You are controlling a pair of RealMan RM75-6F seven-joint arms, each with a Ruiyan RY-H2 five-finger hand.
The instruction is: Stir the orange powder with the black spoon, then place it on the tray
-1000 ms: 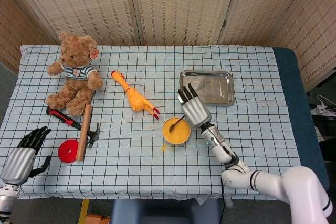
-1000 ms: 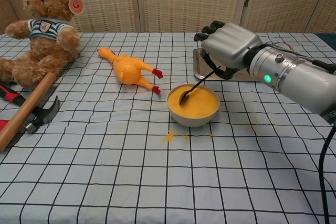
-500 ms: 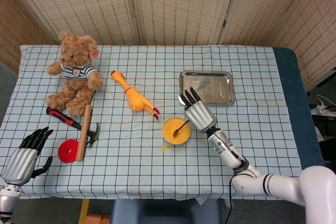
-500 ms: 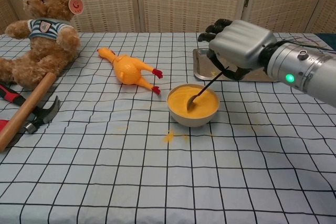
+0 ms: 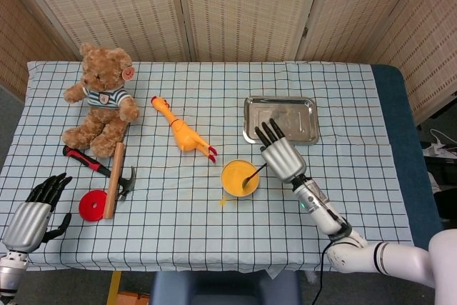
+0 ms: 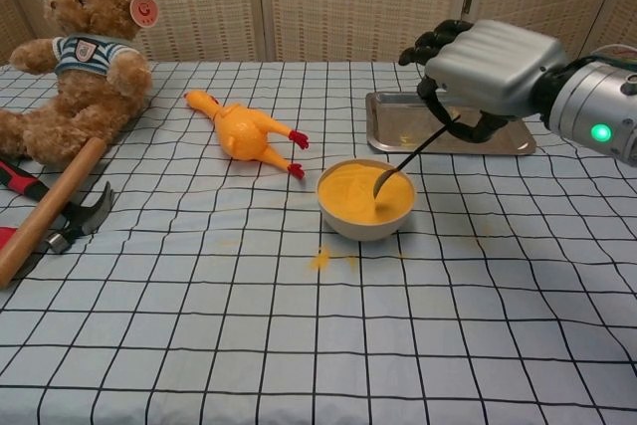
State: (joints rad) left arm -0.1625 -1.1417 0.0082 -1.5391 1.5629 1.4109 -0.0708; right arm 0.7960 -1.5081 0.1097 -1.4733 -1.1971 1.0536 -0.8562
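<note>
Clearly the stirring step is in hand. The right hand [image 6: 490, 65] holds the spoon [image 6: 410, 159] by the far end of its handle, pinched between thumb and index finger, with the other fingers stretched out. From the chest view the grip looks firm, but how exactly the fingers lie on the handle is hidden under the palm. The hand hovers to the right of the bowl [image 6: 365, 199] and a little above it, between the bowl and the tray [image 6: 498, 136]. I judge it is held there so that the handle comes in at a slant and the hand itself stays out of the powder [image 5: 234, 176].

The spoon's long axis runs from its head, low in the powder on the right part of the bowl, up and to the right toward the hand. So the head points down and left, and the handle points toward the tray. This slant should make circling easy, and the tray just behind the bowl is a short way for the later placing.

Some powder lies spilled on the cloth [image 6: 249, 325] just in front of the bowl, so a gentler stir seems wise.

The left hand [image 5: 32, 208] rests far left of the bowl, near the table edge, with fingers apart and nothing in it.
</note>
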